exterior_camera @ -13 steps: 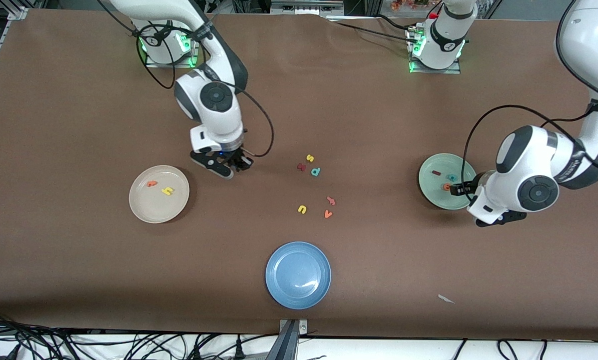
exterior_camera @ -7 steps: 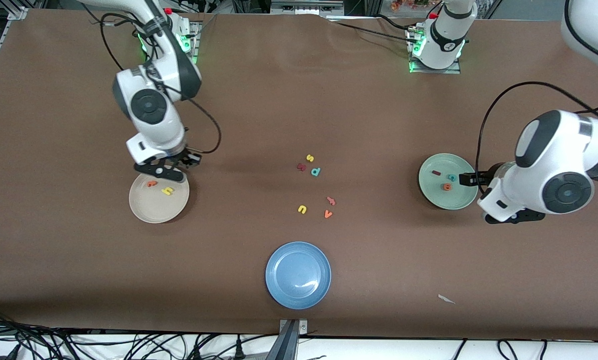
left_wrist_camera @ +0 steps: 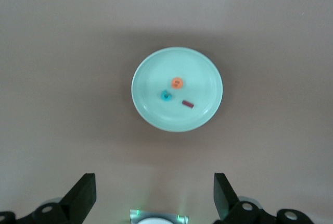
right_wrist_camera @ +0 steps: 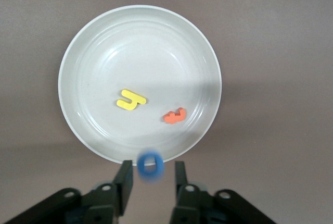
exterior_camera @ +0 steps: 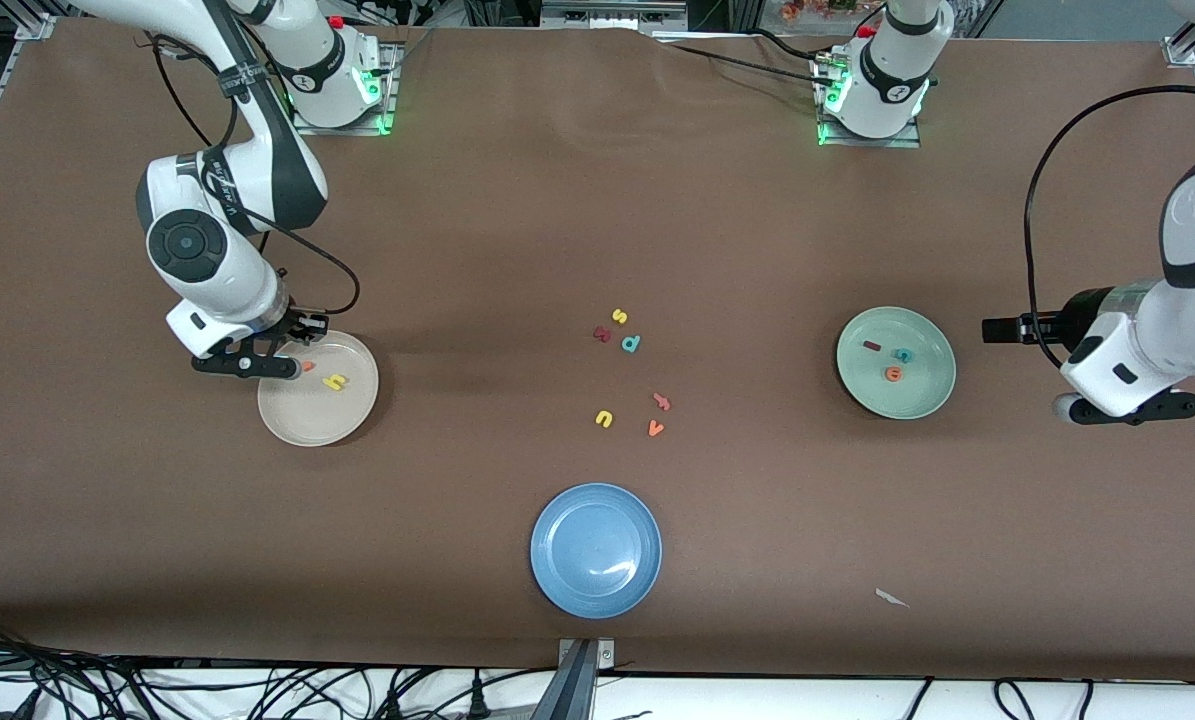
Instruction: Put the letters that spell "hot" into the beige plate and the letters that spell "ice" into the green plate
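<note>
Your right claw (right_wrist_camera: 150, 182) hangs over the rim of the round cream-beige plate (exterior_camera: 287, 420), at its edge toward the right arm's end of the worktop (exterior_camera: 597, 220). Fingers parted; the small blue foam ring "o" (right_wrist_camera: 150, 164) sits between the tips, blurred, can't tell if gripped or loose. Yellow foam "h" (right_wrist_camera: 130, 100) & orange foam "t" (right_wrist_camera: 175, 115) lie in that plate. Your left claw (left_wrist_camera: 153, 198) is wide open, empty, up in the air near the left arm's end. Round sage-green plate (left_wrist_camera: 151, 114) holds dark red "i" (left_wrist_camera: 187, 103), teal "c" (left_wrist_camera: 166, 97), orange "e" (left_wrist_camera: 177, 83).
</note>
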Available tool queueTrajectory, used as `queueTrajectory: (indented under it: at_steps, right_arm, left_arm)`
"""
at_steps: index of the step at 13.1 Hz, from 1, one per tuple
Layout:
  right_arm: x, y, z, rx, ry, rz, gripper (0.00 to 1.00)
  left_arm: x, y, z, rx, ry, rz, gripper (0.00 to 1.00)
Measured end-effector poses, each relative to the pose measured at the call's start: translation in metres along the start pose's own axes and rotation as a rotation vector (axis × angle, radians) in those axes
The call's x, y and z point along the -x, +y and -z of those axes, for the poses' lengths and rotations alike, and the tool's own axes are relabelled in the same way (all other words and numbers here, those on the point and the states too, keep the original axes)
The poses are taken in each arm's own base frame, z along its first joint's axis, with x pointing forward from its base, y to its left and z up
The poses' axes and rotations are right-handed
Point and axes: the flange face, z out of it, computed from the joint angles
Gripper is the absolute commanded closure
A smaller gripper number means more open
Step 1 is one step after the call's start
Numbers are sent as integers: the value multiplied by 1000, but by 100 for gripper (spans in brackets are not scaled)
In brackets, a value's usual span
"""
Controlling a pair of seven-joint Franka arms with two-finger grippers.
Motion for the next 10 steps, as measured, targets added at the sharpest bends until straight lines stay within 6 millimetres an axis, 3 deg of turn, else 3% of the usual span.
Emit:
queueTrajectory:
  at_steps: [1,3,7,9,10]
  right_arm:
    - [0,0,0,0,0,2,28]
    - [0,0,-1,0,-1,4,0]
    - [-5,8,3,-26,-2,-36,0]
    - [-10,11,23,-58,-37,-75,0]
    - [-15,13,43,-69,-61,-90,0]
  left_arm:
    - [3,7,-4,-8,24,-6,1]
    - [7,10,-14,-15,38,-11,0]
    - [8,-2,-14,-4,46,11,0]
    - [8,-2,-15,4,45,12,0]
    - [8,-2,-15,4,45,12,0]
